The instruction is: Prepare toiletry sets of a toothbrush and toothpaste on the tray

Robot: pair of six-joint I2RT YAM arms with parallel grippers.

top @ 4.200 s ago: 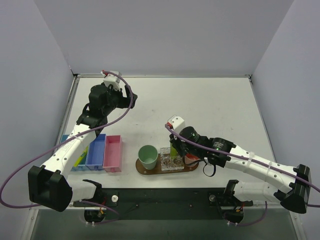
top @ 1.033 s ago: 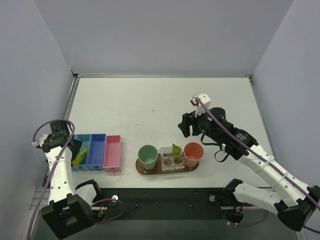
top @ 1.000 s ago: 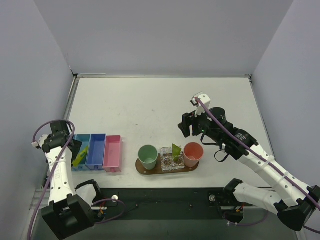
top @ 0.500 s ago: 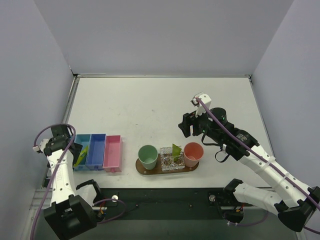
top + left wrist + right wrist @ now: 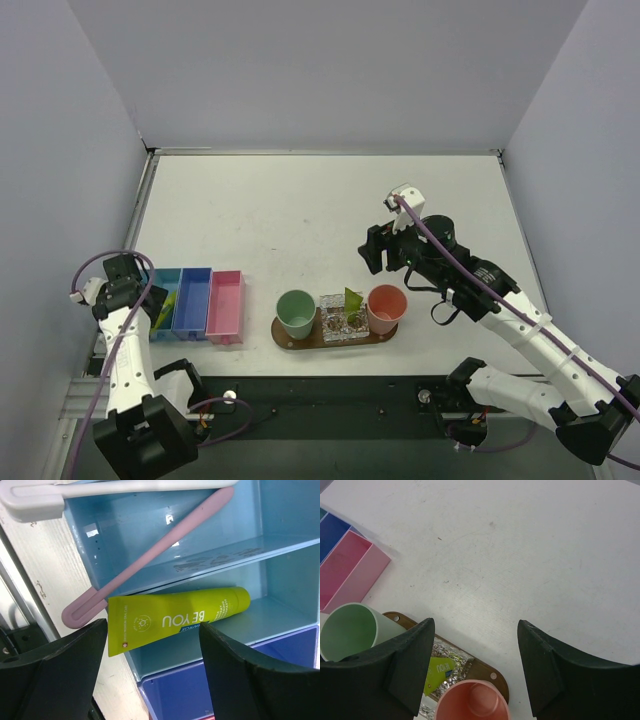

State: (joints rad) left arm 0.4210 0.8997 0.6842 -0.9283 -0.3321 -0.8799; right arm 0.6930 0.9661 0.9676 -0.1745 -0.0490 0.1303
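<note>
The brown oval tray [image 5: 283, 336] [image 5: 483, 670] carries a green cup [image 5: 296, 312], a clear cup [image 5: 340, 322] with a lime toothpaste tube [image 5: 352, 298] in it, and a salmon cup [image 5: 387, 308]. My right gripper [image 5: 372, 256] [image 5: 476, 625] hovers open and empty behind the salmon cup [image 5: 472, 702]. My left gripper [image 5: 148, 298] [image 5: 152, 627] hangs open over a light blue bin [image 5: 280, 570]. In that bin lies a second lime toothpaste tube [image 5: 175, 617], and in the light blue bin beside it a pink toothbrush and a white toothbrush, all untouched.
A dark blue bin [image 5: 192, 303] and a pink bin [image 5: 225, 305] stand side by side right of the light blue bins [image 5: 160, 290], left of the tray. Grey walls close in the table at the left, back and right.
Over four seconds the right gripper left the lime toothpaste tube in the clear cup on the tray and rose back. The left arm swung from the back left down to the bins and crept slightly nearer.
</note>
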